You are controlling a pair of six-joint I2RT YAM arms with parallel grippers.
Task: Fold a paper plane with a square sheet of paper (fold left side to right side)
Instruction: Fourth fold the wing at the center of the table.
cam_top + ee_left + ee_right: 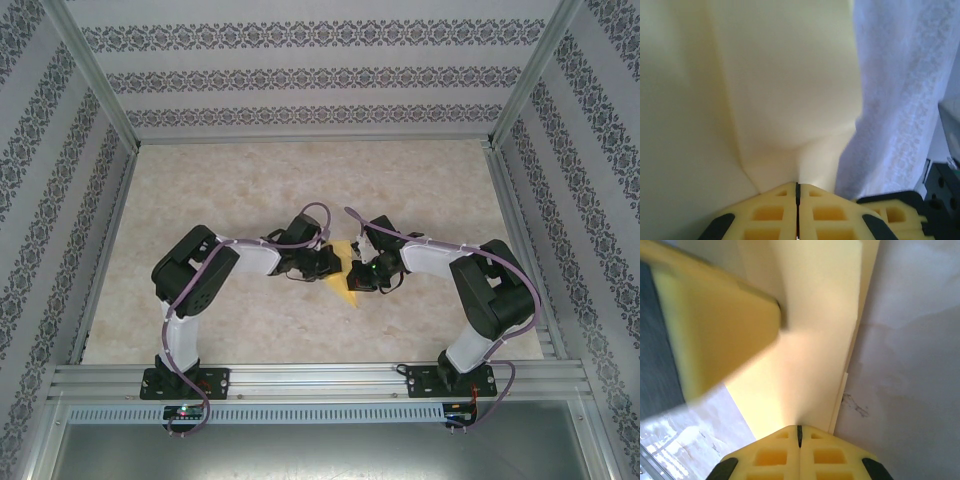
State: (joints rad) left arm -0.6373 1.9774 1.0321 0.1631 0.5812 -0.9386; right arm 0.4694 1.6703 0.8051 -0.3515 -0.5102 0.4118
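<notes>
1. yellow paper [347, 285], creased and narrower than a full square, near the middle of the table [250, 180], directly between the tips of the two arms in the overhead view.
2. left gripper [325, 263]: reaches in from the left and meets the paper's left side.
3. left wrist view: left gripper [797, 186] with its pads [770, 212] pressed together, pinching the paper [785, 90] at the seam. from there, a broad pale panel rising away, with one soft crease running down toward the pads.
4. same view: blurred table surface [900, 100] to the right of the paper.
5. right gripper [360, 272]: reaches in from the right and meets the paper's right side, close to the left gripper.
6. right wrist view: right gripper [799, 429] with its pads [830, 455] pressed together, pinching the paper [815, 340] at the seam. doubled edges visible along the paper's right side, so more than one layer.
7. same view: blurred yellow finger [720, 335] of the left gripper at upper left, its tip against the paper. table [910, 340] to the right.
8. contact between paper and table: cannot tell from any view.
9. finding: paper gripped at two points, one per gripper.
</notes>
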